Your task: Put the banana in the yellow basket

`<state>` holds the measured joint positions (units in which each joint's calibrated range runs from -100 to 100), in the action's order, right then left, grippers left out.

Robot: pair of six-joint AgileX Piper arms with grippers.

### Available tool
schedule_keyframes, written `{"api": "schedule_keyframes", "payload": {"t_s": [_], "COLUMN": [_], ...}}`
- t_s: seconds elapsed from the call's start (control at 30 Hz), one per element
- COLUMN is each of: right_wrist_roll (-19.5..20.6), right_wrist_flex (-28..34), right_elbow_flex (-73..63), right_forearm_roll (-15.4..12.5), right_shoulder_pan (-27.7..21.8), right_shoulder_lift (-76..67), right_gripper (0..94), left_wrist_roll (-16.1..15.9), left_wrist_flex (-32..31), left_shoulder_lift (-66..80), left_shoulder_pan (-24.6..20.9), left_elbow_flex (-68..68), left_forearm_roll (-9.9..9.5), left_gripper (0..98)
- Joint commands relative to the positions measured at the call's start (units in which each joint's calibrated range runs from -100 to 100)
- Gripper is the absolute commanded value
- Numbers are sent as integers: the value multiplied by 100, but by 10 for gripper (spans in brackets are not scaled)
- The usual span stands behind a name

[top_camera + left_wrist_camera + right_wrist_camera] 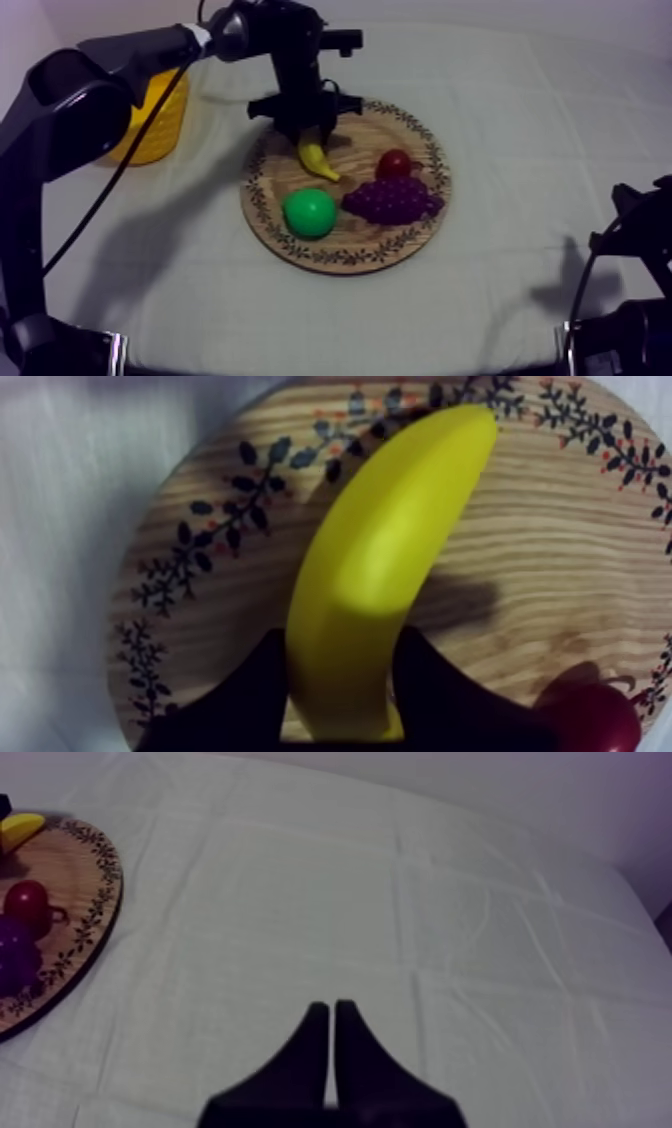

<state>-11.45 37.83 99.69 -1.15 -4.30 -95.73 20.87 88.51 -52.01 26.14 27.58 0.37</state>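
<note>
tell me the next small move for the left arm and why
Probably lift straight up. The left gripper is closing on the banana, close to the board, and the basket stands beyond the board's rim, so it needs height before carrying.

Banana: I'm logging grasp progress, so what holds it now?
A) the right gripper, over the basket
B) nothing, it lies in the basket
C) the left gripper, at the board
C: the left gripper has its fingers closing round the banana at the board; the right gripper is shut on nothing.
</note>
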Motion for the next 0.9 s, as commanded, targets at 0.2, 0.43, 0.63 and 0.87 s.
{"api": "schedule_keyframes", "payload": {"t_s": [0.2, 0.43, 0.63, 0.87], "right_wrist_roll": [0, 0, 0, 0], "right_wrist_flex": [-1, -1, -1, -1], "right_elbow_flex": [-3, -3, -3, -3], "right_forearm_roll": [1, 1, 1, 1], "right_shoulder_pan": [2, 2, 2, 2], "right_shoulder_lift": [-2, -2, -2, -2], "right_gripper": [3, 3, 3, 3], "left_wrist_roll": [25, 67, 82, 75], "left_wrist_flex": [85, 401, 875, 1104], "left_shoulder_lift": [4, 427, 1195, 2200], "left_shoulder_pan": [-8, -76, -315, -916], "left_elbow_flex": [34, 58, 111, -278], "left_forearm_roll": [-51, -282, -561, -781], "left_gripper": [331, 306, 315, 319]}}
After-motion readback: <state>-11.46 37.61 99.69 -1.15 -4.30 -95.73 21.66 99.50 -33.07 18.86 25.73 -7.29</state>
